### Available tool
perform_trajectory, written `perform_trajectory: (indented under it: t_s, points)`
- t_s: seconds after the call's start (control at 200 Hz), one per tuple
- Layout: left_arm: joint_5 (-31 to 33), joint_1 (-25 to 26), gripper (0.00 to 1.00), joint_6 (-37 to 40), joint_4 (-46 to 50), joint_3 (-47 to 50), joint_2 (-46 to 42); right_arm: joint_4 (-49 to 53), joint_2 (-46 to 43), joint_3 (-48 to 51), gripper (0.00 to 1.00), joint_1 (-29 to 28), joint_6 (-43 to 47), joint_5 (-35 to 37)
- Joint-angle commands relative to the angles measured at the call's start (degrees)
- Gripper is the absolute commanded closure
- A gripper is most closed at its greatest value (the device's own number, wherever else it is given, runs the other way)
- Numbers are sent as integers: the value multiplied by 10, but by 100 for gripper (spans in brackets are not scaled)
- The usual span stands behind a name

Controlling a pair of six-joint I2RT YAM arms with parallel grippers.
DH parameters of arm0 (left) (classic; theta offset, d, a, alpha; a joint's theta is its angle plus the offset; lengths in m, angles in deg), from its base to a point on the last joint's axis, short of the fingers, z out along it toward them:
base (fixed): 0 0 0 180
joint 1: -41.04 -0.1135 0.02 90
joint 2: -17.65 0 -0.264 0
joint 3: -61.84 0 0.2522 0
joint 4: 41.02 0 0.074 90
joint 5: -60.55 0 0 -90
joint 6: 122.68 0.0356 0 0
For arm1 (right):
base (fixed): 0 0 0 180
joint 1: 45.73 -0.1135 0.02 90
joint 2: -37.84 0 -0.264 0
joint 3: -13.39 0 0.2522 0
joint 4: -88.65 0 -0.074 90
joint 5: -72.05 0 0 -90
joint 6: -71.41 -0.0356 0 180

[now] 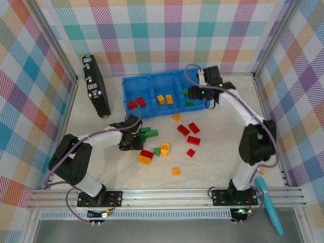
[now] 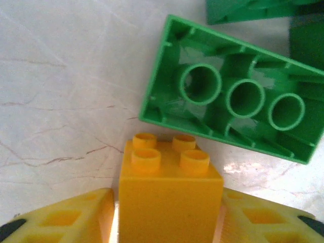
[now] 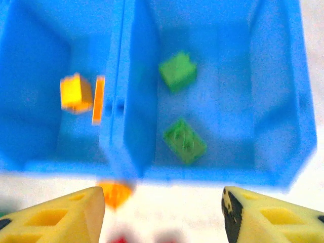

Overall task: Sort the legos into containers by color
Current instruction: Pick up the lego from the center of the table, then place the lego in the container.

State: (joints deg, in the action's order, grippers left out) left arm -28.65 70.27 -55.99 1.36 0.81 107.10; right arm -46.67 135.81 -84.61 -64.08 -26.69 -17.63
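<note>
A small orange-yellow studded plastic brick (image 2: pixel 169 197) is about to be pinched between the left jaws by its flat sides. Being light, rigid and probably slick, it is best gripped squarely there. The right jaws are spread, the bright blue plastic bin tray (image 3: pixel 212 174) lying just ahead of them.

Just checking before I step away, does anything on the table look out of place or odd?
Only a small thing: the green brick beside the yellow brick between the left gripper's jaws lies upside down, hollow underside up. The blue bins hold unmixed colours; nothing looks spilled.
</note>
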Motion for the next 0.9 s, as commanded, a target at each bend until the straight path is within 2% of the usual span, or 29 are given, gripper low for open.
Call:
perform_trajectory:
  t_s: [0.0,0.21,0.375,0.495,0.685,0.895]
  points:
    - [-22,7,57,-3,-37,6,17,1,-81,97,36,-28,-47,3]
    - [-23,8,69,22,-1,-15,-8,39,-221,248,35,-83,-133,13]
    - [-10,15,70,24,42,-50,-71,19,-294,341,35,-140,-239,-3]
    - [-13,16,70,30,35,-100,-83,7,-307,366,35,-174,-289,7]
    - [-40,19,69,42,-49,-230,-14,-11,-306,366,33,-197,-328,27]
    - [-22,20,68,75,-105,-388,104,-44,-296,367,32,-216,-350,36]
